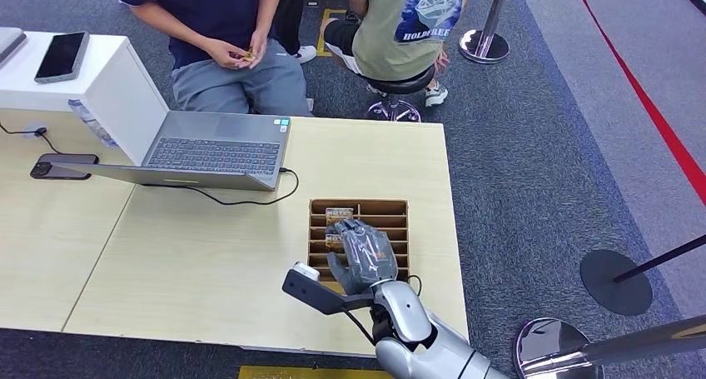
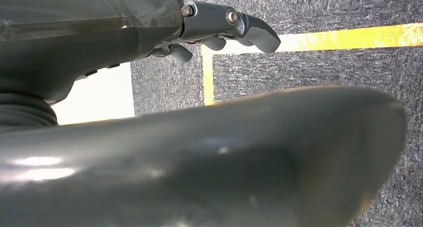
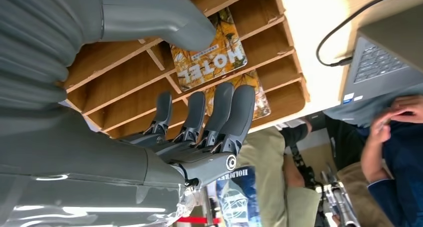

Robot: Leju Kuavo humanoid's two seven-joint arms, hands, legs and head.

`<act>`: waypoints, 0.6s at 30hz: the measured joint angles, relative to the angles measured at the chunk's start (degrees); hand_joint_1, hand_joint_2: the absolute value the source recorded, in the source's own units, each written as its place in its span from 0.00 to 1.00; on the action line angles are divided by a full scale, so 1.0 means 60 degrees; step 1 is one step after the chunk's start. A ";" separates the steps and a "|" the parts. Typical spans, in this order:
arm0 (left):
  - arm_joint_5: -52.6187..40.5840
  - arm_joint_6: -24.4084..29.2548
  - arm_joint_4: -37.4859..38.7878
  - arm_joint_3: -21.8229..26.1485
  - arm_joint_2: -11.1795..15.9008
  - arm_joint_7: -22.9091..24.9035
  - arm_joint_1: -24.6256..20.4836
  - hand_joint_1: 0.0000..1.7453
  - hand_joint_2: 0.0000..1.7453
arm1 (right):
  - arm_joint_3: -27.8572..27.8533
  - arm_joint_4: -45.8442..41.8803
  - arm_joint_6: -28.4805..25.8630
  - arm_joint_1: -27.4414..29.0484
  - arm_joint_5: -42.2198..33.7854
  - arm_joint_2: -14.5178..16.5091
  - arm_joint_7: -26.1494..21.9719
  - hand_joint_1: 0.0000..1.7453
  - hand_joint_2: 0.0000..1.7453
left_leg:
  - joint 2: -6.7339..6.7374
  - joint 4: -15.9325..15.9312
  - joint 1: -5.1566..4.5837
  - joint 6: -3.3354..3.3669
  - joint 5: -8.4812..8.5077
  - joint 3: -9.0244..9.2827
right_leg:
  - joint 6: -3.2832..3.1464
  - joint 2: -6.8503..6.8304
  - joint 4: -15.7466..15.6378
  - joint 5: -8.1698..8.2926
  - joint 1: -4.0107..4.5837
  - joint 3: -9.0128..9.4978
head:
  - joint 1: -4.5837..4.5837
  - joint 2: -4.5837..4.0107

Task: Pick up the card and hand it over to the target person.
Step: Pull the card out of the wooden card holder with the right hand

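1. the card, orange with "hotel" printed on it, leaned in a compartment of the wooden tray; a second similar card leaned in the next compartment, toward the laptop side.
2. the right hand hovered over the tray with its fingers spread and extended, grasping nothing; in the right wrist view the thumb tip reached to the card's edge, but contact could not be told, and the fingers stood over the second card.
3. the left hand hung over grey carpet with yellow tape; whether it held anything or was closed could not be told.
4. the tray sat on the bench near its right edge, just in front of an open laptop with a black cable.
5. a seated person beyond the bench held a small object in both hands; another person sat on a stool beside them.
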 joint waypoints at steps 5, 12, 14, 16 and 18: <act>0.0019 0.0000 -0.0004 0.0008 0.0002 -0.0017 0.0032 0.00 0.00 | -0.0127 -0.0391 -0.0015 -0.0028 0.0160 -0.0196 0.0134 0.48 1.00 | 0.0001 -0.0002 0.0000 0.0002 0.0000 0.0004 | -0.0003 0.0000 -0.0003 0.0001 0.0001 0.0004 | 0.0000 0.0000; -0.0006 -0.0007 -0.0012 -0.0024 -0.0012 -0.0016 -0.0033 0.00 0.00 | -0.0100 -0.0038 0.0216 0.0000 0.0132 -0.0062 0.0194 0.47 1.00 | 0.0002 -0.0005 0.0000 0.0005 0.0001 0.0009 | -0.0006 0.0000 -0.0007 0.0003 0.0001 0.0009 | 0.0000 0.0000; -0.0020 -0.0010 -0.0010 -0.0046 -0.0014 -0.0002 -0.0057 0.00 0.00 | -0.0100 0.0360 0.0221 0.0009 0.0049 0.0038 0.0144 0.47 1.00 | 0.0002 -0.0006 0.0000 0.0006 0.0001 0.0010 | -0.0007 0.0000 -0.0009 0.0003 0.0002 0.0011 | 0.0000 0.0000; -0.0027 -0.0006 -0.0009 -0.0061 -0.0019 0.0015 -0.0073 0.00 0.00 | -0.0093 0.0676 0.0186 0.0026 -0.0024 0.0114 0.0060 0.47 1.00 | -0.0001 -0.0002 0.0001 0.0001 0.0001 0.0003 | -0.0002 -0.0001 -0.0003 0.0001 0.0002 0.0004 | 0.0000 0.0000; -0.0028 -0.0001 -0.0009 -0.0065 -0.0021 0.0026 -0.0074 0.00 0.00 | -0.0074 0.0838 0.0190 0.0038 -0.0062 0.0159 0.0019 0.48 1.00 | -0.0004 0.0003 0.0003 -0.0005 0.0000 -0.0006 | 0.0003 -0.0003 0.0003 -0.0001 0.0002 -0.0003 | 0.0000 0.0000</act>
